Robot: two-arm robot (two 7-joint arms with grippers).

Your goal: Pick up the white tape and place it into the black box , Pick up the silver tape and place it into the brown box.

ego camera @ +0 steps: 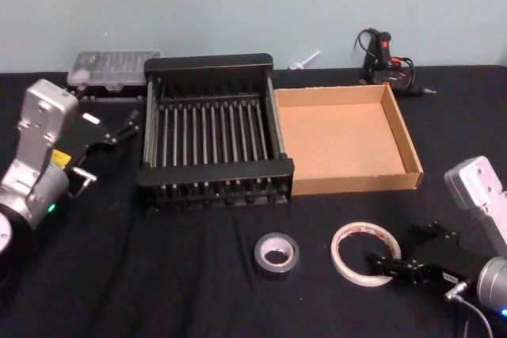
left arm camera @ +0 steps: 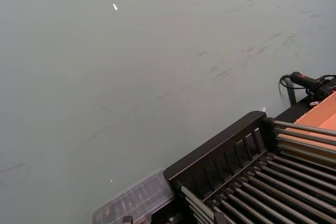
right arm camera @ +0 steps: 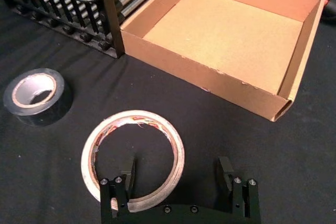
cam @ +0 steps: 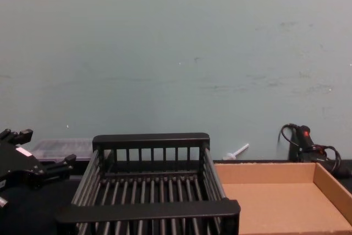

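Note:
The white tape (ego camera: 360,252) with red print lies flat on the black cloth at the front right. My right gripper (ego camera: 394,244) is open and low over it. In the right wrist view one finger (right arm camera: 128,172) stands inside the white tape (right arm camera: 134,158) ring and the other outside its near wall. The silver tape (ego camera: 276,253) (right arm camera: 37,95) lies to its left, untouched. Behind them stand the black box (ego camera: 214,172) and, at its right, the brown box (ego camera: 412,156) (right arm camera: 210,80); I see nothing in either. My left gripper (ego camera: 123,128) hangs open beside the crate's left wall.
A clear plastic case (ego camera: 111,69) sits behind the crate at the back left. A black tool with a red button and cables (ego camera: 384,57) lies behind the cardboard tray, with a small white item (ego camera: 305,59) next to it. A pale wall closes the back.

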